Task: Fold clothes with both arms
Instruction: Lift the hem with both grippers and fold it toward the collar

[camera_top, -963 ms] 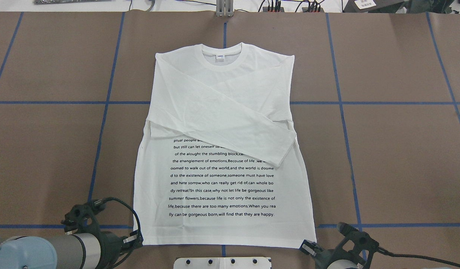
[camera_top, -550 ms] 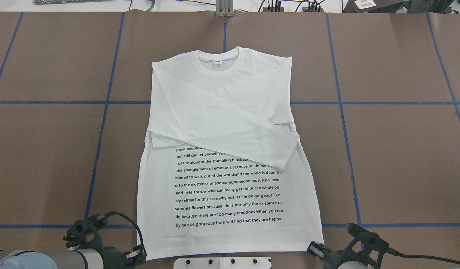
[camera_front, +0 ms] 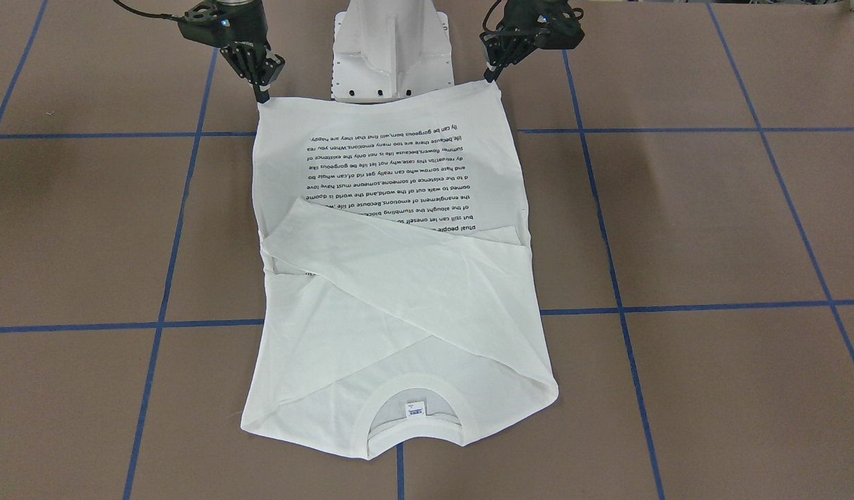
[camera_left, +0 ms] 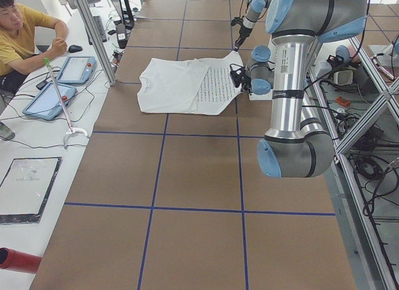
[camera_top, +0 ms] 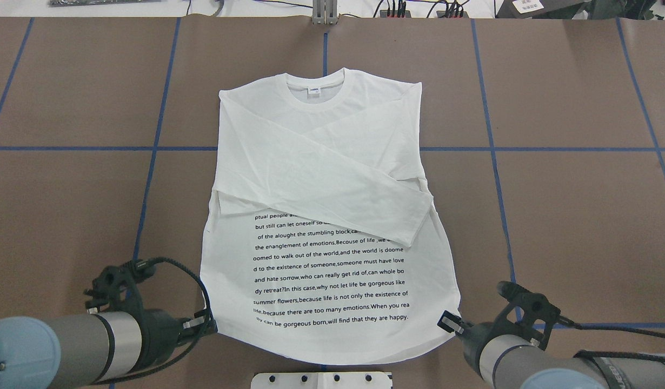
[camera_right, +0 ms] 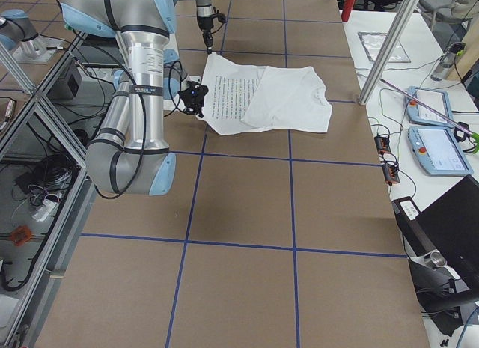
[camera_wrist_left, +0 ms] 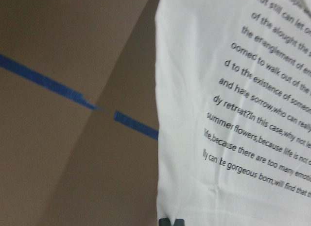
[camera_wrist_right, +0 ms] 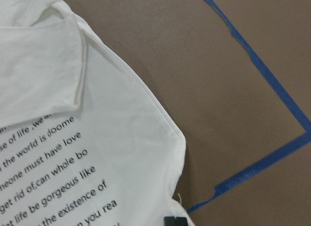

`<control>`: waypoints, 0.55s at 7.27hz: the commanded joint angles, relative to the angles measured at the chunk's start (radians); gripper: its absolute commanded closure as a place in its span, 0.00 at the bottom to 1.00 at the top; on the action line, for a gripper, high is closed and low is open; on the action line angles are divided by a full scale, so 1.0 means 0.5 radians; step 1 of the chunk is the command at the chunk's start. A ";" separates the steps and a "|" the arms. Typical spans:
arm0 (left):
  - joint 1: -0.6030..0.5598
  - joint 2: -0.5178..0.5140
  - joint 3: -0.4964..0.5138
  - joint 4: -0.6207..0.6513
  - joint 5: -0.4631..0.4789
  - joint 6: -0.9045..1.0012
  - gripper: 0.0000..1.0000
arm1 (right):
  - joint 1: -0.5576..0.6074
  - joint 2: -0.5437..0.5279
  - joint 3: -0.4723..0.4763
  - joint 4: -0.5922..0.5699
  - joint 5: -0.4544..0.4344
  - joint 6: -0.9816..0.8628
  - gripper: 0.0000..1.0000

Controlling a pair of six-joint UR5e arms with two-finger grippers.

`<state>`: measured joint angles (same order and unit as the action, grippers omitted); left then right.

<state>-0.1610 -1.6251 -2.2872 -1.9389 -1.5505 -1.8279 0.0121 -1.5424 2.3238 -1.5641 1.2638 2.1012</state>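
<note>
Black left pincer [camera_top: 211,324] clenched on one hem corner, black right pincer [camera_top: 450,323] clenched on the other, white long-sleeved cotton T-shirt with black printed text [camera_top: 321,178], sleeves crossed over chest, collar far from robot, on brown blue-taped surface [camera_top: 570,216].

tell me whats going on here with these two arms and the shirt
A white long-sleeved T-shirt is being folded on the brown table. Its sleeves are already crossed over the chest. The left gripper and the right gripper each pinch a bottom corner, and the hem sags in a curve between them.
</note>
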 commanded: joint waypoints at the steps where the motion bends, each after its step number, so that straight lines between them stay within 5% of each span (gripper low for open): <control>1: -0.355 -0.142 0.149 0.021 -0.019 0.402 1.00 | 0.385 0.170 -0.052 -0.001 0.251 -0.290 1.00; 4: -0.830 -0.483 0.588 0.021 -0.237 0.737 1.00 | 0.913 0.482 -0.373 -0.004 0.591 -0.688 1.00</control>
<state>-0.4804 -1.8016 -2.0785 -1.9284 -1.6327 -1.5300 0.3644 -1.3685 2.2077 -1.5657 1.4936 1.8386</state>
